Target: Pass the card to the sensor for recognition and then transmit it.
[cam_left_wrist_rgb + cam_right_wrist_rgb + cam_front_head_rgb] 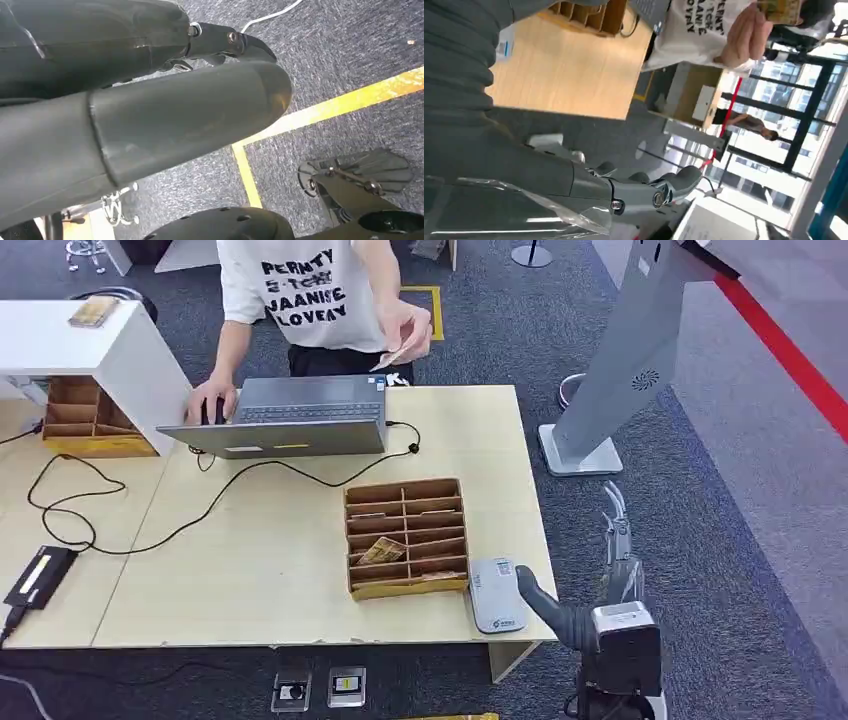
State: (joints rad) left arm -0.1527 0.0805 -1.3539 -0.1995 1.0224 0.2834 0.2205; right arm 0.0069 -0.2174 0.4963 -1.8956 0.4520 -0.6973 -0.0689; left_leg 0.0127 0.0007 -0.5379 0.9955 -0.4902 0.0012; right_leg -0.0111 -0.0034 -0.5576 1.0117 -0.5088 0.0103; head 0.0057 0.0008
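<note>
One card, pinched in a person's hand at upper centre of the head view; right hand lower right beside the sensor, fingers apart, holding nothing; left hand state indiscernible.

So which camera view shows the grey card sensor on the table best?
The head view: the sensor lies whole at the table's near edge, beside the wooden organizer. The right wrist view may catch one edge; that is uncertain. The left wrist view looks at carpet.

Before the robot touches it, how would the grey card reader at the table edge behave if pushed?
The grey card reader lies flat and low, so it would probably slide rather than tip. It sits near the table edge, so a push outward might drop it. It looks like smooth plastic, perhaps slippery.
</note>
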